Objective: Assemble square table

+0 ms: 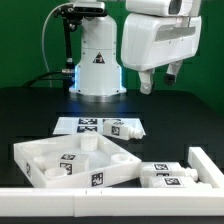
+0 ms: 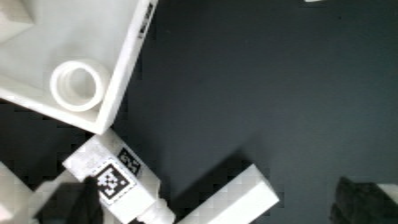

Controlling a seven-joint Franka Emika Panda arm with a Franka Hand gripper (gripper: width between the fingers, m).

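Note:
The white square table top (image 1: 70,160) lies tilted on the black table towards the exterior view's left, with a round socket (image 1: 92,145) showing. One tagged leg (image 1: 124,128) lies on the marker board (image 1: 84,124). Two more legs (image 1: 166,176) lie side by side towards the exterior view's right. My gripper (image 1: 160,78) hangs high above the legs, open and empty. In the wrist view the top's corner (image 2: 45,60) with a round socket (image 2: 75,82) shows, and a tagged leg (image 2: 111,172) and another white part (image 2: 240,192) lie close to it. My gripper (image 2: 210,208) shows only as dark fingertips (image 2: 54,205).
A long plain white rail (image 1: 90,206) runs along the front edge, and a short white block (image 1: 205,165) stands at the exterior view's right. The robot base (image 1: 97,60) stands at the back with a cable beside it.

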